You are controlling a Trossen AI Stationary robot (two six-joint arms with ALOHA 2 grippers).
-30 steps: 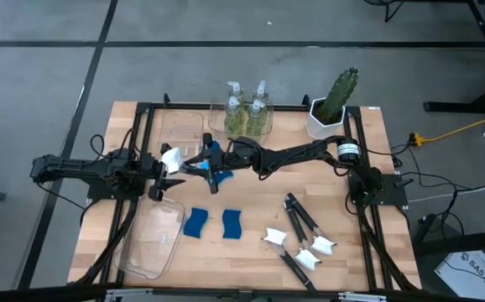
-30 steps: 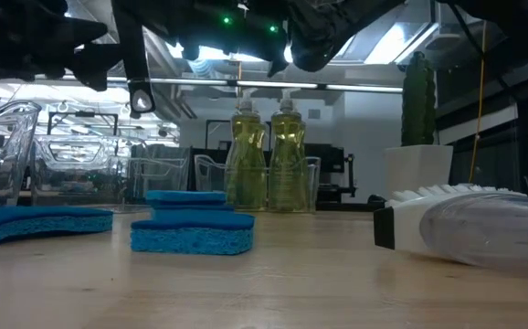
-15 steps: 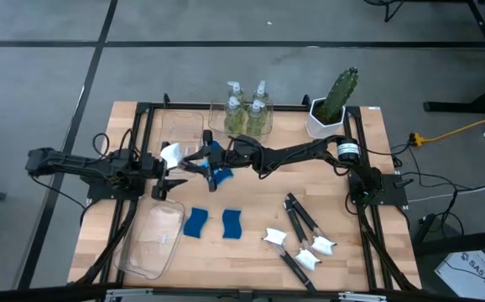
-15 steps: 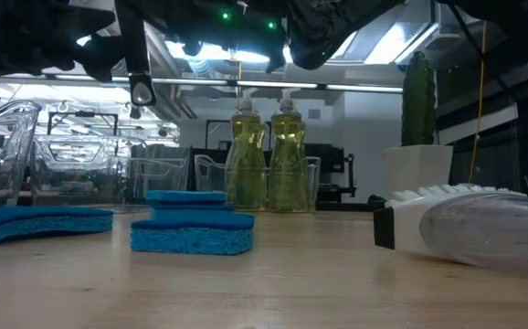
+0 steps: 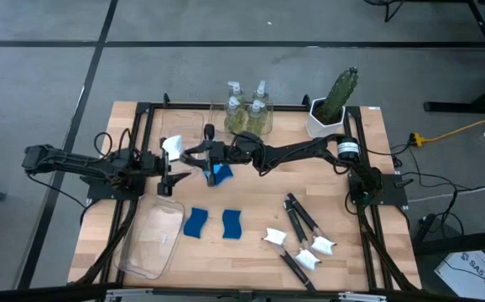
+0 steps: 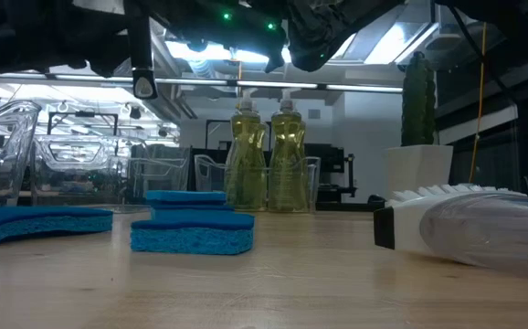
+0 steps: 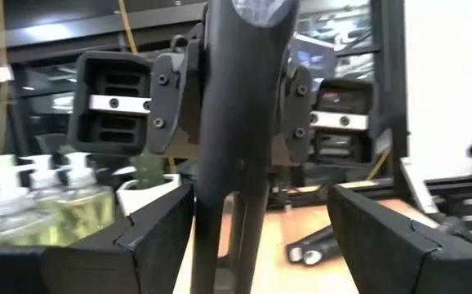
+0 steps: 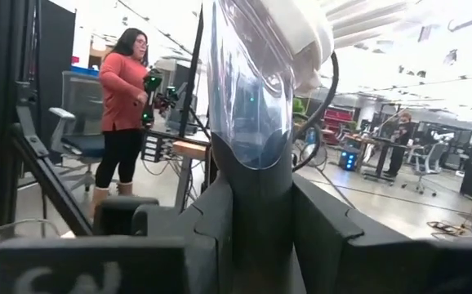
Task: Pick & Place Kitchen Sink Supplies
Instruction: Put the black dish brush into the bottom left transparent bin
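**Brush held up between two grippers**

The right gripper (image 5: 202,156) is closed narrow on a dish brush (image 8: 254,98). The brush is held in the air, well to the left of the cactus (image 5: 336,94), past the soap bottles (image 5: 247,109). Its handle is dark and smooth with a clear shiny part, and its head (image 5: 172,147) is white. The right arm is stretched out long and high over the table (image 5: 352,252) from its base near the cactus.

The left gripper (image 5: 169,172) is opened wide. The black handle is seen between its two fingers (image 7: 158,237); whether it is touched cannot be told. The left arm is reached in flat from the side far from the cactus.

Three flat blue sponges (image 5: 196,222) are laid on the wooden table, on the near side from the cactus. More black-handled brushes (image 5: 299,220) are laid closer to the cactus side. Two clear plastic bins (image 5: 154,239) are set far from the cactus.
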